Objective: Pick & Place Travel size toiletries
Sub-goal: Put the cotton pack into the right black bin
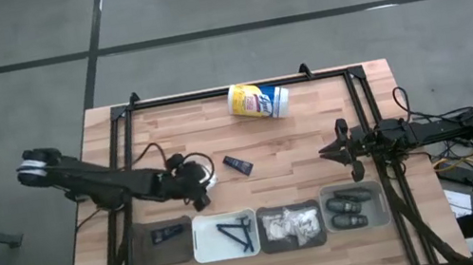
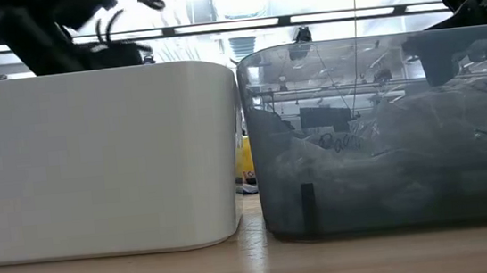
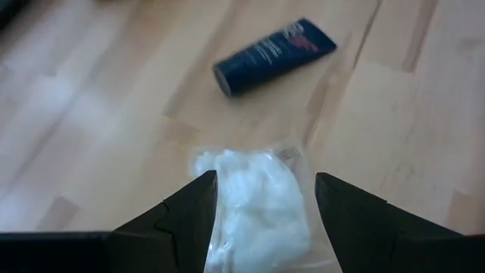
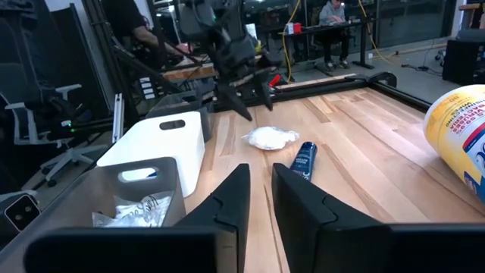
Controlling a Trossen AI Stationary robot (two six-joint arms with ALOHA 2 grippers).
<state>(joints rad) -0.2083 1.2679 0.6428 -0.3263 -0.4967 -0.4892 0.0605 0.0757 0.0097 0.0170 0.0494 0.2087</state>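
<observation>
While our left gripper (image 3: 261, 205) hangs with its fingers (image 3: 182, 212) spread wide on either side of a white packet (image 3: 254, 199) lying on the table (image 1: 315, 139), gripping nothing, a black tube (image 3: 274, 54) lies just beyond at one o'clock. Our right gripper (image 4: 261, 197), fingers nearly together and empty, sits over the table's three o'clock edge, above four bins (image 1: 387, 213) along six o'clock holding tubes, razors (image 1: 237, 232), packets and pods (image 1: 349, 209).

White packet (image 3: 258, 201), black tube (image 3: 274, 54) on table
</observation>
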